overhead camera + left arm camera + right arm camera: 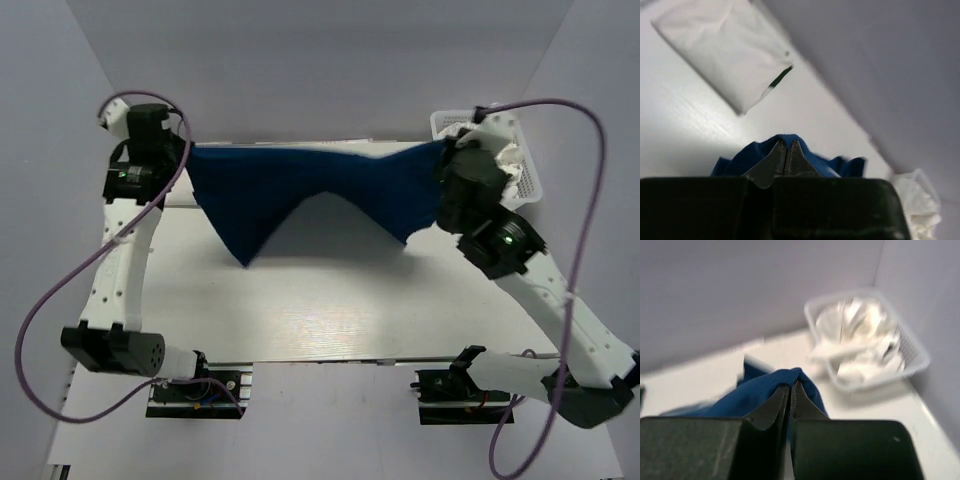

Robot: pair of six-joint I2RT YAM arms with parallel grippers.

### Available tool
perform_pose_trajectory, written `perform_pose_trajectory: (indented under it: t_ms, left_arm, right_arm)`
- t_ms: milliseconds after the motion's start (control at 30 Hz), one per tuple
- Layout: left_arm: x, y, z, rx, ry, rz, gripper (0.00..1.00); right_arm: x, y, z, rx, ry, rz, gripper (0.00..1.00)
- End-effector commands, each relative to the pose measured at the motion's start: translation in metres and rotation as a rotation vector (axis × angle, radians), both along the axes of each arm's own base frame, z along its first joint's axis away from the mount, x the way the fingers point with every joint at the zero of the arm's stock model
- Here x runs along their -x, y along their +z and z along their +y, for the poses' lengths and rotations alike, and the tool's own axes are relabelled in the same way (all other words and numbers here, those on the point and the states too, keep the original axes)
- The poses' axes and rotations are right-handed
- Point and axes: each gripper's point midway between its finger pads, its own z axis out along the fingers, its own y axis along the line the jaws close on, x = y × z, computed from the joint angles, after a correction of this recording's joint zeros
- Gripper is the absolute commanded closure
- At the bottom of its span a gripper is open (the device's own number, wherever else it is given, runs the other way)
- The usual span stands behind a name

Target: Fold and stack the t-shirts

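Observation:
The royal-blue t-shirt hangs stretched between my two grippers above the back of the table, its lower corners drooping toward the tabletop. My left gripper is shut on its left end; blue cloth bunches round the tips. My right gripper is shut on its right end; blue cloth shows round the tips. A folded white t-shirt lies on the table in the left wrist view. Its print is hidden.
A white lattice basket with crumpled white shirts stands at the back right corner, close behind my right gripper. More white cloth shows at the lower right of the left wrist view. Grey walls enclose the table.

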Motion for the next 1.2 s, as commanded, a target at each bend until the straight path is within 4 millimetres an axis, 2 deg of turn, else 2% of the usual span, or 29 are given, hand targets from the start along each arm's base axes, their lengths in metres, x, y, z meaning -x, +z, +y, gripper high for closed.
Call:
perform_pose_trajectory:
  t_ms: [0,33,100,133,167,200,267,300,333,367,400,433,467,533,567,633,733,833,867,900,933,967,1000,1033,1067,1100,1133,1167]
  left_arm:
    - [0.033,0.076,0.023,-0.074,0.077,-0.156,1.0]
    - [0.037,0.088,0.023,-0.079,0.074,-0.185,1.0]
    - [0.048,0.103,0.033,-0.116,0.106,-0.201,1.0]
    - [0.059,0.128,0.034,-0.118,0.106,-0.254,1.0]
    - [0.068,0.141,0.037,-0.126,0.115,-0.279,1.0]
    - [0.079,0.16,0.038,-0.143,0.11,-0.312,1.0]
    - [0.099,0.189,0.039,-0.154,0.1,-0.386,1.0]
    - [0.118,0.212,0.035,-0.15,0.063,-0.458,1.0]
    - [0.126,0.219,0.032,-0.165,0.037,-0.484,1.0]
    - [0.138,0.232,0.029,-0.155,0.016,-0.532,1.0]
    - [0.149,0.241,0.028,-0.166,0.002,-0.569,1.0]
    - [0.171,0.258,0.028,-0.167,-0.005,-0.64,1.0]
    - [0.18,0.266,0.027,-0.165,-0.012,-0.672,1.0]
    - [0.201,0.285,0.021,-0.167,-0.054,-0.753,1.0]
    - [0.21,0.294,0.017,-0.164,-0.079,-0.787,1.0]
    - [0.224,0.308,0.014,-0.162,-0.094,-0.835,1.0]
    - [0.223,0.313,0.005,-0.159,-0.147,-0.845,1.0]
    - [0.208,0.306,0.0,-0.157,-0.171,-0.813,1.0]
    - [0.198,0.302,-0.001,-0.156,-0.173,-0.798,1.0]
    - [0.185,0.292,-0.002,-0.155,-0.176,-0.761,1.0]
    - [0.176,0.289,-0.002,-0.155,-0.177,-0.75,1.0]
    - [0.154,0.279,-0.004,-0.154,-0.181,-0.706,1.0]
    - [0.139,0.272,-0.008,-0.15,-0.193,-0.678,1.0]
    - [0.124,0.264,-0.009,-0.15,-0.196,-0.647,1.0]
    - [0.115,0.266,-0.011,-0.148,-0.205,-0.645,1.0]
    - [0.082,0.248,-0.014,-0.157,-0.213,-0.58,1.0]
    - [0.067,0.242,-0.018,-0.153,-0.232,-0.558,1.0]
    - [0.055,0.239,-0.015,-0.165,-0.225,-0.543,1.0]
  right_arm:
    - [0.032,0.11,-0.056,-0.034,-0.135,-0.325,1.0]
    - [0.045,0.134,-0.066,0.009,-0.125,-0.387,1.0]
    - [0.064,0.172,-0.081,-0.022,-0.119,-0.484,1.0]
    - [0.074,0.191,-0.091,0.025,-0.13,-0.505,1.0]
    - [0.077,0.199,-0.094,0.037,-0.133,-0.514,1.0]
    - [0.096,0.227,-0.109,0.003,-0.136,-0.577,1.0]
    - [0.099,0.234,-0.107,0.057,-0.103,-0.563,1.0]
    - [0.103,0.241,-0.107,0.064,-0.076,-0.58,1.0]
    - [0.118,0.258,-0.114,0.032,-0.043,-0.62,1.0]
    - [0.126,0.264,-0.118,0.018,-0.027,-0.645,1.0]
    - [0.13,0.263,-0.114,0.065,0.03,-0.626,1.0]
    - [0.141,0.273,-0.115,0.044,0.073,-0.671,1.0]
    - [0.152,0.279,-0.12,0.031,0.097,-0.697,1.0]
    - [0.163,0.282,-0.112,0.051,0.19,-0.726,1.0]
    - [0.17,0.284,-0.116,0.047,0.194,-0.741,1.0]
    - [0.174,0.283,-0.117,0.048,0.208,-0.745,1.0]
    - [0.173,0.281,-0.116,0.062,0.213,-0.734,1.0]
    - [0.168,0.28,-0.117,0.078,0.18,-0.732,1.0]
    - [0.164,0.279,-0.118,0.089,0.156,-0.729,1.0]
    - [0.143,0.258,-0.114,0.136,0.094,-0.646,1.0]
    - [0.147,0.271,-0.124,0.08,0.029,-0.712,1.0]
    - [0.133,0.265,-0.118,0.145,-0.007,-0.676,1.0]
    - [0.108,0.243,-0.109,0.219,-0.066,-0.585,1.0]
    - [0.107,0.251,-0.11,0.182,-0.111,-0.632,1.0]
    - [0.09,0.245,-0.1,0.255,-0.139,-0.593,1.0]
    - [0.071,0.235,-0.091,0.306,-0.188,-0.556,1.0]
    - [0.062,0.233,-0.084,0.328,-0.201,-0.551,1.0]
    - [0.034,0.223,-0.063,0.407,-0.212,-0.513,1.0]
